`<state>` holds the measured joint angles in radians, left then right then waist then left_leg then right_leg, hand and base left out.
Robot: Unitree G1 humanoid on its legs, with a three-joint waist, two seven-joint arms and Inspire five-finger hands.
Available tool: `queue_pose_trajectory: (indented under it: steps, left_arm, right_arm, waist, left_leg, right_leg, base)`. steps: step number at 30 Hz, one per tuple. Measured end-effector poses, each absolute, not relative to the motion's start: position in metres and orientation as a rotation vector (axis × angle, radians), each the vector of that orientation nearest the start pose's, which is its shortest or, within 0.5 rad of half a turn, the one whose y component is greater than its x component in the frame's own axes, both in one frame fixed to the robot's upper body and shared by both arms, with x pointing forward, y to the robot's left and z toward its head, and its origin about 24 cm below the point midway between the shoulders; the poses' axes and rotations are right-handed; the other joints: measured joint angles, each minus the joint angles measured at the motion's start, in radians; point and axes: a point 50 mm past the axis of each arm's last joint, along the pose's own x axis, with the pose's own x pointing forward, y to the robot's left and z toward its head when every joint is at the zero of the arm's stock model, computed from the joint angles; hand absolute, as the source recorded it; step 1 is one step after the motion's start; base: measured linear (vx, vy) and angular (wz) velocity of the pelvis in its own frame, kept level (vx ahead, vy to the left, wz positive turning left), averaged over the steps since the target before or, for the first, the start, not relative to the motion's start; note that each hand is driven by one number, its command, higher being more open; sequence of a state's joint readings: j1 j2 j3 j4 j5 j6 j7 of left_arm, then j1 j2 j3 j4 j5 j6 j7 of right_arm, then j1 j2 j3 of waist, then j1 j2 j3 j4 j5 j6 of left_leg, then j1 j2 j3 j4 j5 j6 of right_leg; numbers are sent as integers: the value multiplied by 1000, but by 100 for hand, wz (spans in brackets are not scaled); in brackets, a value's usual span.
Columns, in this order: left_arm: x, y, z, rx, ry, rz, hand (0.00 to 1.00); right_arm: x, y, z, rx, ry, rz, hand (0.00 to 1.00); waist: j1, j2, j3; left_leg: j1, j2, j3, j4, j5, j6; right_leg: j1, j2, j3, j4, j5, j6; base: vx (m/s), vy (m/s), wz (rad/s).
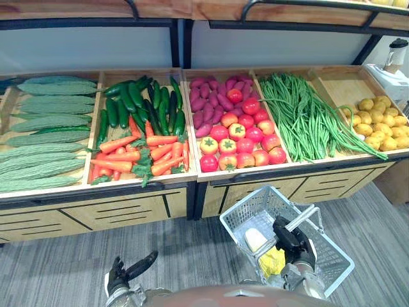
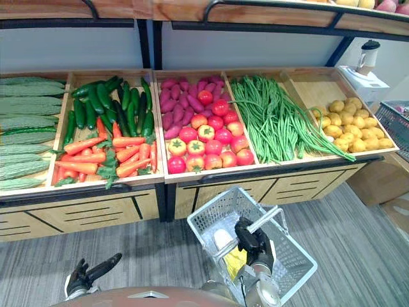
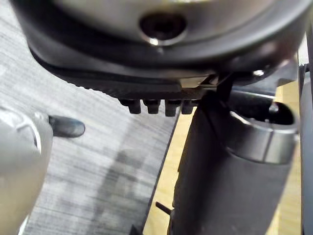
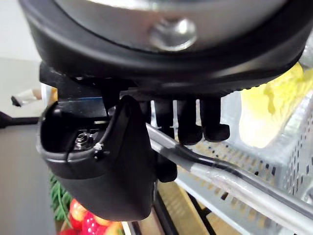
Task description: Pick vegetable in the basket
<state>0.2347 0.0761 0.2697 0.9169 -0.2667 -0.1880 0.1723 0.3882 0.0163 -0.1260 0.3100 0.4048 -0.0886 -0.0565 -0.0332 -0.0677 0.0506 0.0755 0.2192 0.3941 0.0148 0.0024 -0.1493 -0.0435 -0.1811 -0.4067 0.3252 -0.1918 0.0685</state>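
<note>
1. Target: the carrots lie in a bin of the bench, at 10 o'clock from the basket. They are the stock nearest the free hand, so they are the likely pick.
2. Basket: it hangs below the bench front, with the tomatoes at 11 o'clock. A yellow and white napa cabbage lies inside.
3. Right hand: its fingers are curled round the basket handle. Hold the basket level so the load does not slide.
4. Left hand: it sits low at 8 o'clock from the basket, fingers extended, holding nothing. Raise it over the bench edge and grasp one carrot at mid-length, clear of the cucumbers at 12 o'clock from the carrots.
5. Risk: neighbouring carrots may roll. Lift straight up before crossing to the basket.
</note>
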Motion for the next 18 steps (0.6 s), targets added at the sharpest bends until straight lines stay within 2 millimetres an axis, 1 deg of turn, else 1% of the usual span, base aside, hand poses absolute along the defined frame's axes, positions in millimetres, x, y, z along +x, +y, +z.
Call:
queue_pose_trajectory:
  steps: [1, 3, 5, 6, 9, 13, 14, 15, 16, 17, 18]
  left_arm:
    - [58, 243, -147, -145, 921, 687, 100]
    - [56, 246, -147, -136, 923, 694, 100]
    - [52, 251, -146, -141, 921, 728, 100]
    - [51, 253, -145, -145, 919, 742, 100]
    - [52, 268, -139, -175, 863, 857, 100]
    - [70, 303, -109, -224, 634, 1076, 100]
    - [80, 317, -92, -223, 518, 1145, 100]
    - [86, 328, -76, -219, 413, 1196, 100]
    - [88, 330, -72, -221, 388, 1206, 100]
    - [93, 340, -53, -219, 273, 1253, 100]
    - [97, 348, -35, -207, 169, 1287, 100]
  right_arm:
    - [117, -200, -90, 380, 553, -446, 0]
    - [116, -202, -90, 373, 554, -452, 0]
    - [116, -202, -91, 373, 560, -455, 0]
    - [116, -202, -91, 372, 559, -456, 0]
    - [118, -201, -92, 371, 564, -454, 0]
    - [114, -206, -95, 319, 590, -457, 0]
    - [112, -207, -96, 314, 598, -463, 0]
    - [111, -208, -96, 313, 599, -471, 0]
    - [111, -209, -96, 312, 598, -473, 0]
    - [110, -210, -96, 312, 597, -481, 0]
    - [110, -213, -96, 311, 595, -494, 0]
  waist:
    - [0, 0, 0]
    - [0, 2, 0]
    - [3, 8, 2]
    - [6, 11, 2]
    - [5, 23, -2]
    - [6, 38, 5]
    - [6, 44, 9]
    - [6, 46, 10]
    - [6, 47, 10]
    - [5, 53, 13]
    - [6, 50, 11]
  left_leg:
    - [5, -18, -3, -24, 15, 1]
    - [12, -34, -5, -47, 28, 9]
    - [32, -54, 4, -81, 42, 15]
    - [38, -54, 10, -90, 46, 16]
    - [38, -59, 17, -97, 47, 17]
    - [34, -58, 17, -100, 48, 17]
    - [30, -58, 14, -100, 48, 17]
    - [26, -58, 11, -99, 48, 17]
    - [25, -58, 10, -99, 48, 17]
    - [19, -57, 6, -99, 48, 17]
    - [18, -55, 7, -99, 48, 18]
  right_leg:
    - [7, -7, 0, -16, 17, 8]
    - [9, -9, 3, -28, 30, 12]
    - [11, -10, 34, -39, 41, 14]
    - [12, -9, 39, -44, 44, 15]
    - [11, -6, 47, -65, 58, 16]
    - [11, -3, 47, -80, 66, 16]
    - [11, 4, 47, -85, 68, 17]
    - [10, 5, 48, -87, 68, 17]
    - [10, 6, 48, -87, 68, 17]
    - [9, 8, 49, -92, 68, 17]
    - [11, 11, 49, -101, 72, 17]
  base:
    - [-25, 120, 8]
    - [-23, 91, 7]
    - [-9, 78, -6]
    - [-11, 54, -11]
    - [-7, 30, -9]
    - [0, 5, -1]
    - [14, -23, 3]
    - [12, -22, 5]
    - [17, -22, 8]
    - [31, -10, 4]
    - [40, -11, 2]
